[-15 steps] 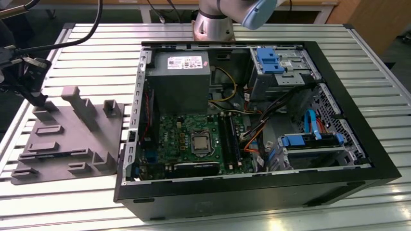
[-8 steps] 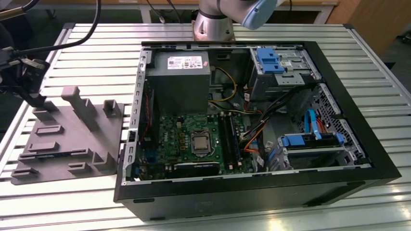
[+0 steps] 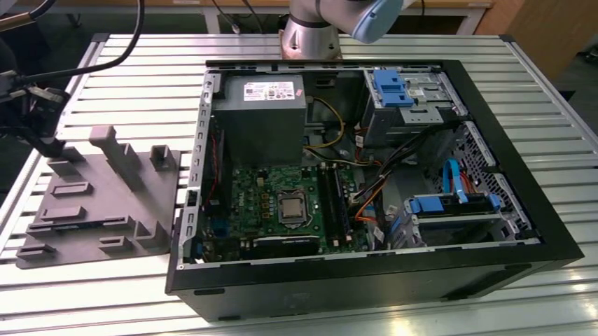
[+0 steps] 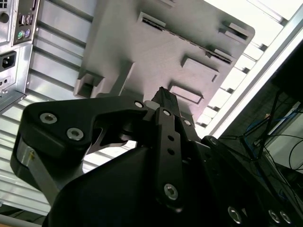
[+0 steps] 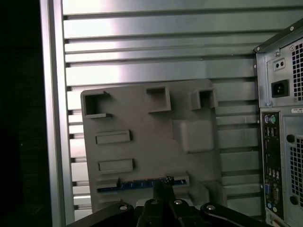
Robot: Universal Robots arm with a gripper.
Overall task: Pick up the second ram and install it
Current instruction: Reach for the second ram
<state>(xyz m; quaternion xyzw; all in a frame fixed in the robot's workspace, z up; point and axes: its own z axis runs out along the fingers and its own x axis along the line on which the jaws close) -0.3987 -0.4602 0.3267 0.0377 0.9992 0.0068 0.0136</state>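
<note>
The second ram (image 5: 128, 185) is a thin dark strip with a bluish edge, standing on edge in a slot of the grey fixture plate (image 5: 142, 151). In the exterior view the ram (image 3: 84, 225) sits near the plate's front end, on the exterior view's left of the open computer case (image 3: 374, 280). My gripper (image 5: 164, 183) hangs above the plate with its dark fingertips (image 4: 161, 94) pressed together and nothing between them. In the first wrist view the tips line up over the ram's slot. The motherboard's (image 3: 271, 203) long black slots (image 3: 332, 199) lie inside the case.
The fixture plate (image 3: 94, 203) carries several raised blocks and posts (image 3: 117, 150). The case's rear panel with ports (image 5: 279, 142) stands beside the plate. Cables and drive cages (image 3: 449, 210) crowd the case's right half. My dark gripper with its cable hangs at the far left.
</note>
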